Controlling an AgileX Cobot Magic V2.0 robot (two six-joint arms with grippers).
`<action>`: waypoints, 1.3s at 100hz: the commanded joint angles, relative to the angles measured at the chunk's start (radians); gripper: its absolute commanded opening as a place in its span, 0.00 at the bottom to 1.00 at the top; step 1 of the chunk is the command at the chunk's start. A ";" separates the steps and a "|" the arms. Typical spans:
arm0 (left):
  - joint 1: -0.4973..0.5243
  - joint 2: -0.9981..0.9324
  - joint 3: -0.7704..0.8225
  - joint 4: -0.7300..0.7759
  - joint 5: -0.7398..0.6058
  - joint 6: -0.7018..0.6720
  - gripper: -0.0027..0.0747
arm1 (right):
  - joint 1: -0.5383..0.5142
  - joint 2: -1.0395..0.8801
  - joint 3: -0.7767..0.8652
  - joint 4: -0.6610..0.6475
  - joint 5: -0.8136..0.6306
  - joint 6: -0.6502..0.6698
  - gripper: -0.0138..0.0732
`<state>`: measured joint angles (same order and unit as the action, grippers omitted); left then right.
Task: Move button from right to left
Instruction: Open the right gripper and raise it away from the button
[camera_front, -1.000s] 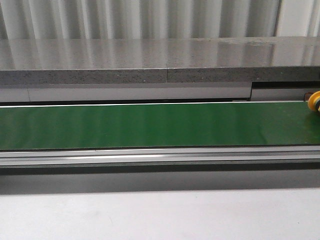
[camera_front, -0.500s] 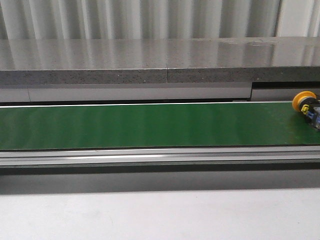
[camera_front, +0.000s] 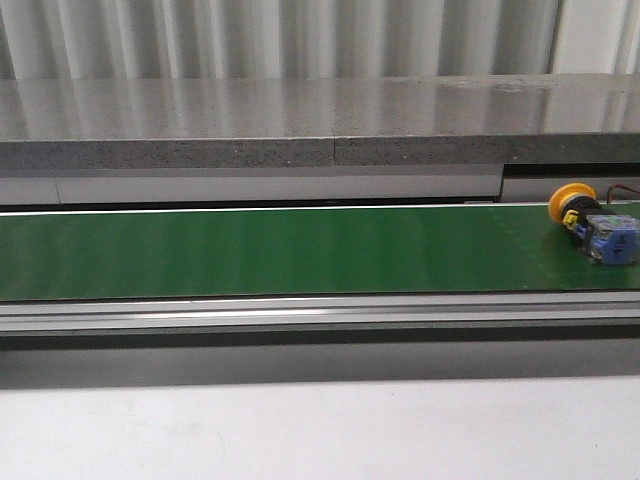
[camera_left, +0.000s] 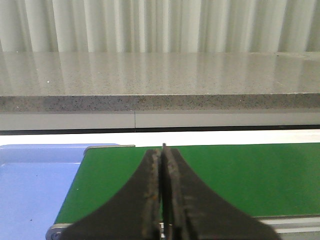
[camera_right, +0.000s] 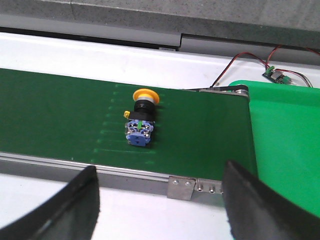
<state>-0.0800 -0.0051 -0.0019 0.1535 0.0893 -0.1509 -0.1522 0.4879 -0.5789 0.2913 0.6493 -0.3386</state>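
Observation:
The button lies on its side at the far right of the green conveyor belt; it has a yellow-orange cap, a black collar and a blue-grey body. It also shows in the right wrist view, with its cap towards the far rail. My right gripper is open and empty, over the white table in front of the belt's near rail, short of the button. My left gripper is shut and empty, facing the left end of the belt. Neither gripper shows in the front view.
A blue tray lies off the belt's left end. A bright green surface adjoins the belt's right end, with a small circuit board and wires behind it. A grey stone ledge runs behind the belt.
The button has come leftwards along the belt from the right edge of the front view, first only its cap showing, now the whole button.

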 joint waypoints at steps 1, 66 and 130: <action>0.000 -0.034 0.025 -0.008 -0.083 -0.012 0.01 | 0.001 -0.028 -0.008 0.017 -0.064 -0.010 0.58; 0.000 -0.034 0.025 -0.008 -0.083 -0.012 0.01 | 0.001 -0.030 -0.008 0.017 -0.063 -0.010 0.08; 0.000 -0.034 0.025 -0.008 -0.108 -0.012 0.01 | 0.001 -0.030 -0.008 0.017 -0.063 -0.010 0.08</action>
<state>-0.0800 -0.0051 -0.0019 0.1535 0.0833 -0.1509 -0.1522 0.4538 -0.5597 0.2913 0.6554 -0.3402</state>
